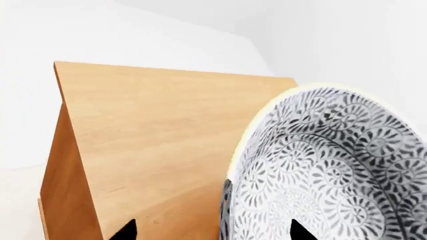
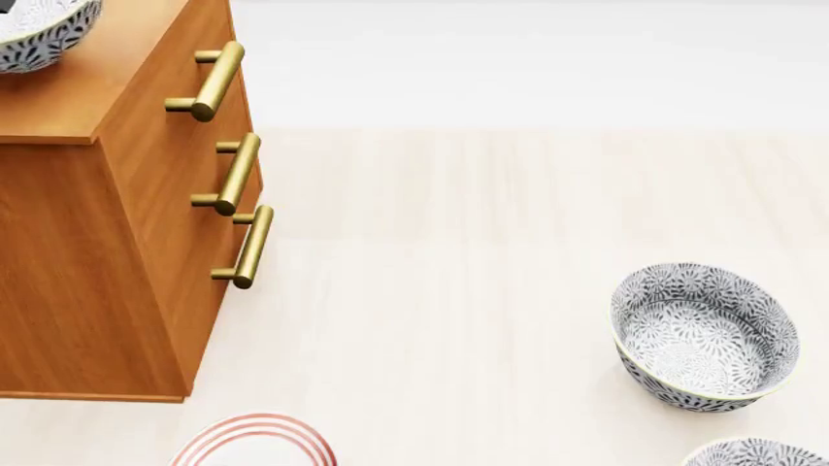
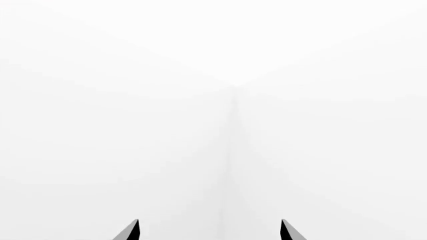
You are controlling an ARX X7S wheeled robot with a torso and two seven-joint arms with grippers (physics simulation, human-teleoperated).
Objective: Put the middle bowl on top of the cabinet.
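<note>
Pale wood flooring and white walls fill the scene. From the head camera, the cabinet [image 2: 116, 243] stands at the left, its three brass handles [image 2: 233, 175] facing right, and the middle bowl [image 2: 39, 34] sits at the far edge of its light top, partly cut off by the frame. Two more patterned bowls stay on the floor at the right, one whole [image 2: 704, 335] and one barely showing at the lower edge [image 2: 758, 454]. A plate with red rings [image 2: 252, 442] lies in front of the cabinet. Neither arm shows in this view.

From the left wrist, the bowl [image 1: 333, 170] looms close over the cabinet top [image 1: 173, 135]. The left gripper [image 1: 212, 231] shows only two dark tips, wide apart, one on the cabinet side and one over the bowl's patterned inside; nothing is pinched between them. Whether the bowl rests flat or tilted I cannot tell.

From the right wrist, the right gripper [image 3: 210, 230] has its fingers spread too, pointing at bare white wall.

The bowl looks like glazed ceramic: rigid, fairly heavy, smooth enough to slip, and liable to chip if dropped. Its rim is the sensible place to pinch, one finger inside the wall and one outside.
</note>
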